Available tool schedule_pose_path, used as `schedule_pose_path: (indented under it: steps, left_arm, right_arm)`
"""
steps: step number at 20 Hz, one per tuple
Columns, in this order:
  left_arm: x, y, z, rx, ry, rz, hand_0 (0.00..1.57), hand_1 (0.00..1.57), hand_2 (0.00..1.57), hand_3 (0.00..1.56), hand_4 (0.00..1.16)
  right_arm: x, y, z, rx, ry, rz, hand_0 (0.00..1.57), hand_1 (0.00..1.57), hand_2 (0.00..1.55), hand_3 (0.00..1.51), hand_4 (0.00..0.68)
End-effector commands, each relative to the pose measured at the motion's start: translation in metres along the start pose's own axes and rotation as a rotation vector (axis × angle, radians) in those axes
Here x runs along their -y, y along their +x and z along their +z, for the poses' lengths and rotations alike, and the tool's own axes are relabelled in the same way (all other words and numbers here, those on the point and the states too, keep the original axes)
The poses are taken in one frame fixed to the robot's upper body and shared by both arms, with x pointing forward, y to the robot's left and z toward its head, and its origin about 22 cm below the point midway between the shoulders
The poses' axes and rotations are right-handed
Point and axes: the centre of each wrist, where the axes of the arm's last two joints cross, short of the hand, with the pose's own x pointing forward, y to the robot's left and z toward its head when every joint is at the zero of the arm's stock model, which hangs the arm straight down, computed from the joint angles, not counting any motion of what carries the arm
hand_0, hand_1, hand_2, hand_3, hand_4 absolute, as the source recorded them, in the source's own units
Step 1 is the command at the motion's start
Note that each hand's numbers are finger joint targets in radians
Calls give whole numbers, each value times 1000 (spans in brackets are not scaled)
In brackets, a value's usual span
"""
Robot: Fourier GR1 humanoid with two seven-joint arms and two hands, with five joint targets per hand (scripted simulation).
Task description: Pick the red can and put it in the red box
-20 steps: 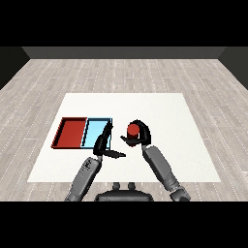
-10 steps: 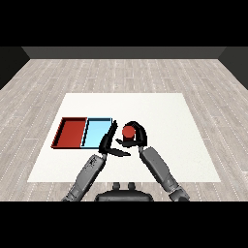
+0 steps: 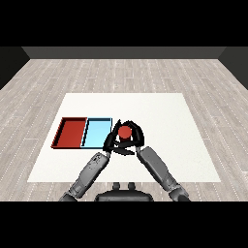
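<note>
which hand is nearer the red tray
Left. The left hand sits at the near right corner of the light blue tray, which lies beside the red tray. The right hand is further right, curled round the red can.

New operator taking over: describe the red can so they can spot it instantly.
Find the white table, then the two trays at its left side. Just right of the light blue tray, both hands meet: left hand, right hand. The red can sits between them, the only round red thing, unlike the flat rectangular red tray.
</note>
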Motion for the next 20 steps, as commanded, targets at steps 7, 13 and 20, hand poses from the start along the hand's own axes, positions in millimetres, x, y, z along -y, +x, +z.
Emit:
schedule_pose_path:
  steps: [7,13,20]
  left_arm:
    - [9,3,-15,-6,-20,-29,0,0,0,0,0]
    - [9,-11,6,-26,49,-72,0,0,0,0,236]
    - [23,26,-20,-48,52,-52,1571,1571,1520,1421,904]
  right_arm:
    - [-21,21,-14,5,33,-39,1447,1447,1433,1387,594]
    - [-29,1,-1,25,39,-27,1471,1471,1457,1405,511]
    - [-28,8,-15,27,42,-80,1493,1493,1446,1398,522]
